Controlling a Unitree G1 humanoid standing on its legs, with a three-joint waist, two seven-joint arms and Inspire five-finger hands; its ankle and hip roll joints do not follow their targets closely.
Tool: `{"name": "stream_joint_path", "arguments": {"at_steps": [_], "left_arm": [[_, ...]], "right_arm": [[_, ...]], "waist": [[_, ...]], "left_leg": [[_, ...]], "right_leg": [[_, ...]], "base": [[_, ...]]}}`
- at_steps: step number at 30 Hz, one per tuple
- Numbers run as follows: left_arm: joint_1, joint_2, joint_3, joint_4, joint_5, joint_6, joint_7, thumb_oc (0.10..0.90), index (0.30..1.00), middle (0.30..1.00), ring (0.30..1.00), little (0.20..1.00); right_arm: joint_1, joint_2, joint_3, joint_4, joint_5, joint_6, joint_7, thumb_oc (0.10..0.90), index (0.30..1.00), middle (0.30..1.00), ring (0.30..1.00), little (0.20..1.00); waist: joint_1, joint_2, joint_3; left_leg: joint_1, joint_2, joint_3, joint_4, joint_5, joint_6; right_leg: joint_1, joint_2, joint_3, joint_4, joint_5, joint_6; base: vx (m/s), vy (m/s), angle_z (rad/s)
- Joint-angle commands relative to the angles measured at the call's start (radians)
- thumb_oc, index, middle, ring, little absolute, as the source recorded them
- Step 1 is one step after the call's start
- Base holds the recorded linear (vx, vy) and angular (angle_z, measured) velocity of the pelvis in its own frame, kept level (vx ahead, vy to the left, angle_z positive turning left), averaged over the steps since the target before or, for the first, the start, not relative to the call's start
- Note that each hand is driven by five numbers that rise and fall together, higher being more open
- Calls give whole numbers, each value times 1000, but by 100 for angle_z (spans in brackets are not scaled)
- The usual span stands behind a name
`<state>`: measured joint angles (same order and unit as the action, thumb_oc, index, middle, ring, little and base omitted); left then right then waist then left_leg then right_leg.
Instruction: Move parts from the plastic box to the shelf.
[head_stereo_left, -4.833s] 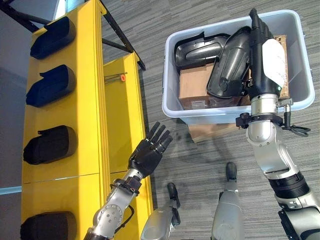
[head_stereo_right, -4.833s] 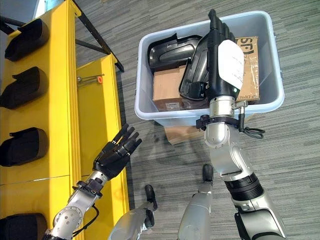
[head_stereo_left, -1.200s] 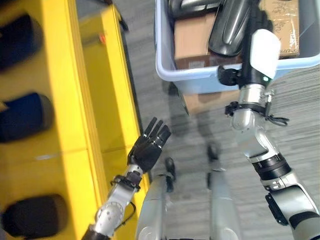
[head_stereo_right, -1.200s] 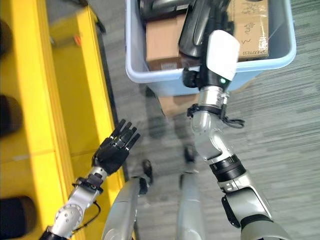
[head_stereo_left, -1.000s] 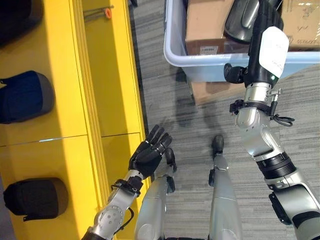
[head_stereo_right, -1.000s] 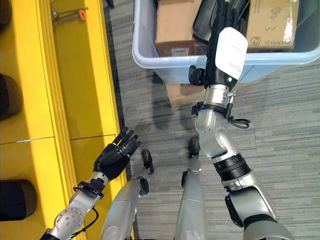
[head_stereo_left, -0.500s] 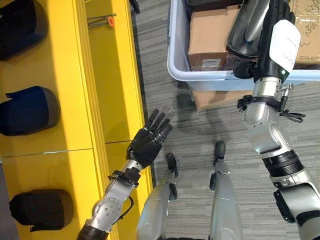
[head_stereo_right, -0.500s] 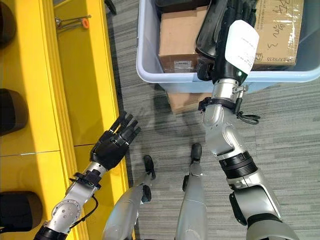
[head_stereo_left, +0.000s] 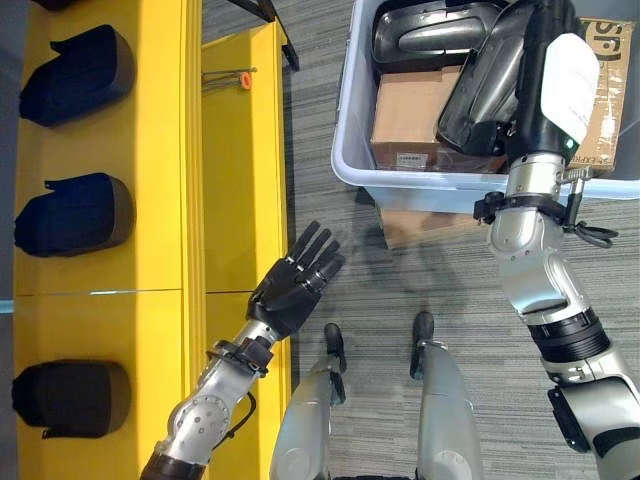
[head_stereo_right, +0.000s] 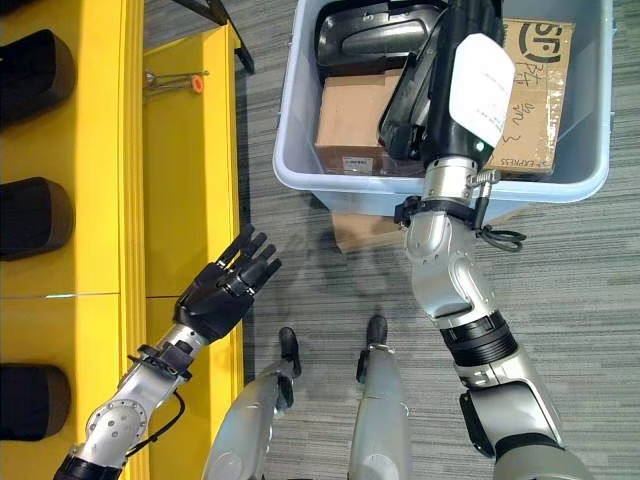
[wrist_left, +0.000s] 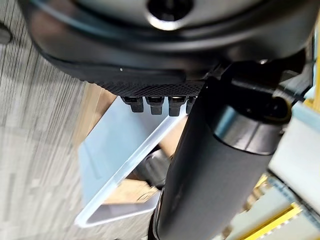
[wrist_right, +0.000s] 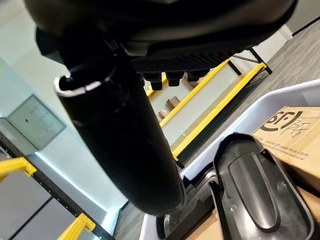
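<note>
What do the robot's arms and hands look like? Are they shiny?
Yes, the arms are shiny silver-grey metal with black rings at the joints. Each ends in a dark, almost black robot hand: the left robot hand has a row of fingers, and the right robot hand wears a big white cover. A thin black cable loops at the right wrist.

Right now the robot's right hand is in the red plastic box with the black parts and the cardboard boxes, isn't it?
Not quite: the plastic box is pale blue-grey, not red, as the left eye view shows. And the right hand is above the box, not in it; inside, black parts lie with cardboard boxes.
</note>
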<state>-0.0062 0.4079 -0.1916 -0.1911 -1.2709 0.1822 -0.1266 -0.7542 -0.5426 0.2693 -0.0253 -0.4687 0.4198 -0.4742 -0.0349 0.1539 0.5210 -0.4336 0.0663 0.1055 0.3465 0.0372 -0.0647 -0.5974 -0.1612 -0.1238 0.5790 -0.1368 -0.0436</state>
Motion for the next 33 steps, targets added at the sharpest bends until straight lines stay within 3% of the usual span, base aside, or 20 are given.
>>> {"name": "stream_joint_path", "arguments": {"at_steps": [1,3,4,7,12,16,25,30,33], "left_arm": [[-5,-41,4,-121,10,-55,-99,900,1000,1000,1000,1000],[3,-40,-4,-115,15,-61,-113,900,1000,1000,1000,1000],[20,-39,-11,-95,17,-77,-139,900,1000,1000,1000,1000],[23,-33,-8,-72,1,-108,-149,900,1000,1000,1000,1000],[7,-37,-29,-37,7,-140,-166,900,1000,1000,1000,1000],[-10,-57,-48,-24,18,-151,-157,900,1000,1000,1000,1000],[-15,-76,-44,-43,6,-146,-130,900,1000,1000,1000,1000],[1,-88,-17,-51,-24,-140,-102,900,1000,1000,1000,1000],[5,-88,-9,-56,-34,-141,-92,900,1000,1000,1000,1000]], "right_arm": [[-150,-45,16,-87,-72,-18,-81,900,1000,1000,1000,1000],[-151,-42,23,-77,-74,-17,-93,900,1000,1000,1000,1000],[-149,-35,35,-46,-75,-39,-106,900,1000,1000,1000,1000],[-145,-31,47,-34,-65,-68,-107,900,1000,1000,1000,1000],[-128,-28,57,-32,-38,-59,-148,900,1000,1000,1000,1000],[-117,-23,44,-51,-60,-53,-134,900,1000,1000,1000,1000],[-128,-40,36,-90,-78,-64,-75,900,1000,1000,1000,1000],[-142,-46,45,-104,-99,-103,-29,900,1000,1000,1000,1000],[-146,-50,48,-130,-100,-107,-19,900,1000,1000,1000,1000]], "waist": [[38,78,-1],[54,81,-1],[71,72,-1],[81,54,-1],[80,60,-1],[73,66,-1],[61,88,-1],[79,97,-1],[82,96,-1]], "left_leg": [[19,0,-10,-212,121,-20],[-27,18,-32,-250,199,-43],[-100,32,-70,-277,240,-51],[-90,31,-73,-296,178,-33],[-78,10,-70,-276,146,-18],[-62,-28,-75,-284,126,-2],[-25,-52,-59,-306,107,13],[-6,-58,-13,-287,80,25],[-13,-69,-20,-265,69,29]], "right_leg": [[59,81,59,-82,-26,45],[76,96,69,-78,-47,35],[88,113,91,-46,-82,19],[58,109,93,20,-111,25],[18,115,78,56,-118,20],[19,112,85,17,-96,23],[41,95,102,-75,-50,33],[53,49,57,-94,-37,45],[50,47,61,-94,-35,45]], "base": [[113,88,-26],[169,68,-49],[200,111,-56],[134,170,-90],[50,106,-60],[34,106,-19],[38,109,-2],[115,155,-14],[121,61,-37]]}}
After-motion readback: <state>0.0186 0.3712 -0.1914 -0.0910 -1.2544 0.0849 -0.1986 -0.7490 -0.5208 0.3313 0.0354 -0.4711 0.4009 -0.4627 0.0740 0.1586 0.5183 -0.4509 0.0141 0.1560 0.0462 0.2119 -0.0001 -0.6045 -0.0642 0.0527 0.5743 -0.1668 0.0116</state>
